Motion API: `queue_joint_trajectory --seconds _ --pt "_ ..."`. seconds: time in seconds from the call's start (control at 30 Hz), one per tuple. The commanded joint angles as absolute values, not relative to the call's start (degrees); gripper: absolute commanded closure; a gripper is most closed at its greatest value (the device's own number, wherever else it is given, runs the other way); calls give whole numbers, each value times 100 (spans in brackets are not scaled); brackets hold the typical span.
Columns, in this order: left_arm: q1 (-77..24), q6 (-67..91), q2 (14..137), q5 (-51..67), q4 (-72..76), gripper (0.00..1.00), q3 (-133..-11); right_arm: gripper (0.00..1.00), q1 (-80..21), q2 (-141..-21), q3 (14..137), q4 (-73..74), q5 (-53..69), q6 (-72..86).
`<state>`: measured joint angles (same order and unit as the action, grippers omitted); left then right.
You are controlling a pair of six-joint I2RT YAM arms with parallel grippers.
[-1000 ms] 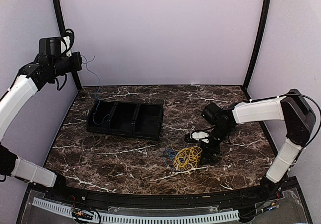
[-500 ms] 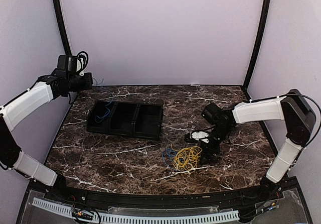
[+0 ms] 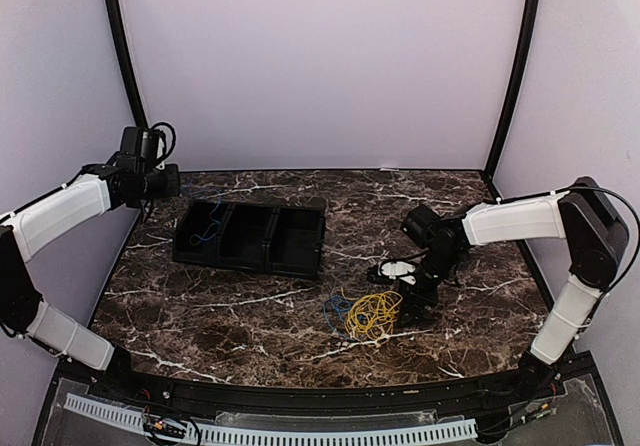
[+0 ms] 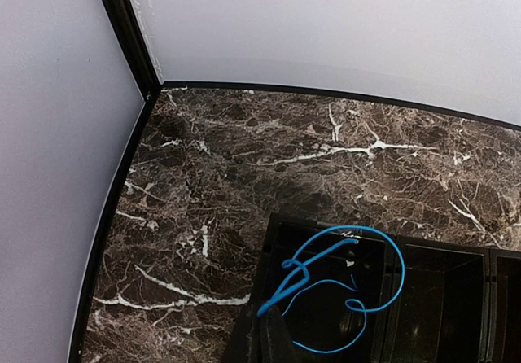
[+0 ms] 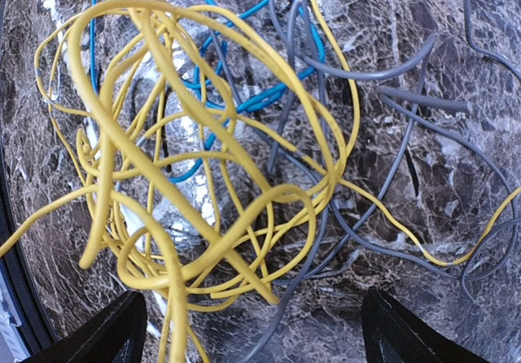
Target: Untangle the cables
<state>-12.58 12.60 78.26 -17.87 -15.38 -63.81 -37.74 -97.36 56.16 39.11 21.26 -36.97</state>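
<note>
Pale lilac walls (image 3: 320,66) close in a dark brown marble counter (image 3: 230,321) veined with white. A black tray (image 3: 250,236) with three compartments in a row lies on it, and everything else is placed from this tray.

The left end effector (image 3: 172,181) hangs just beyond the tray's far left corner, above the counter, with its jaws closed. A thin blue cable (image 4: 342,290) runs up to its dark fingers (image 4: 273,343) and appears pinched there. The rest of the cable loops loosely down into the tray's left compartment. From the left wrist, the loop sits inside that compartment's walls; whether it rests on the bottom cannot be told.

The remaining cables lie in one tangle (image 3: 368,313) on the bare counter, on the near side of the tray and just past its right end. The yellow cable (image 5: 163,159) makes the largest mass of loops. A blue strand (image 5: 244,102) and a grey-black cable (image 5: 383,74) thread through and under it.

The right end effector (image 3: 405,306) is directly over the tangle's right side, farther from the tray, pointing down. Its jaws are spread wide, and from the right wrist one fingertip (image 5: 110,334) shows on each side of the tangle, gripping nothing.
</note>
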Motion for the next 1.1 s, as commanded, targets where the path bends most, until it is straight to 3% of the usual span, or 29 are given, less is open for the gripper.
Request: queue_joint_trajectory --seconds 0.0,0.4,0.73,1.07 --pt "-1227 1238 7855 -1744 -1514 100 -6162 7 -3797 -9829 5651 4012 2232 -3683" --pt "-1230 1818 8512 -332 -1384 100 -5996 7 -3797 -9831 5639 4023 2248 -3685" --pt "-1245 1953 9229 118 -1435 100 -6166 7 -3814 -9846 5660 4052 2264 -3692" --pt "-1247 1806 8815 -288 -2039 61 -6435 3 -3814 -9504 5564 3917 1925 -3654"
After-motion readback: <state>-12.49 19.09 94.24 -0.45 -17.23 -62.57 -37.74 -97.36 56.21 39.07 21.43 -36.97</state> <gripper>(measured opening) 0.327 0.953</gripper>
